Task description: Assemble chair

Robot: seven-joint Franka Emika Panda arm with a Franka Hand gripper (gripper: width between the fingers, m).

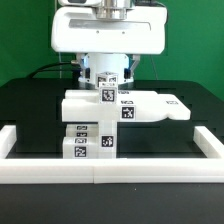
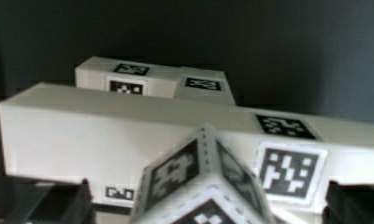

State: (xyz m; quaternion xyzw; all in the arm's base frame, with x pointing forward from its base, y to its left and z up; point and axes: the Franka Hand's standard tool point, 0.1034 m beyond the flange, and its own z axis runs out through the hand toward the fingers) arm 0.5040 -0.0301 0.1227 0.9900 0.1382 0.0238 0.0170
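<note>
The chair's matte white pieces lie in the middle of the black table. A flat slab (image 1: pixel 150 108) reaches toward the exterior view's right, and tagged blocks (image 1: pixel 86 142) are stacked in front of it near the rail. A small tagged piece (image 1: pixel 108 94) stands on the slab under my gripper (image 1: pixel 107 80). In the wrist view this tagged piece (image 2: pixel 210 180) rises corner-first between my fingers, with a long white bar (image 2: pixel 113 125) and another tagged block (image 2: pixel 152 78) behind it. My gripper (image 2: pixel 202 205) is open, and white parts show on each side of the piece.
A long low white border rail (image 1: pixel 110 170) runs along the front and up both sides (image 1: pixel 10 138) of the black table. The arm's white base (image 1: pixel 108 35) stands right behind the chair pieces.
</note>
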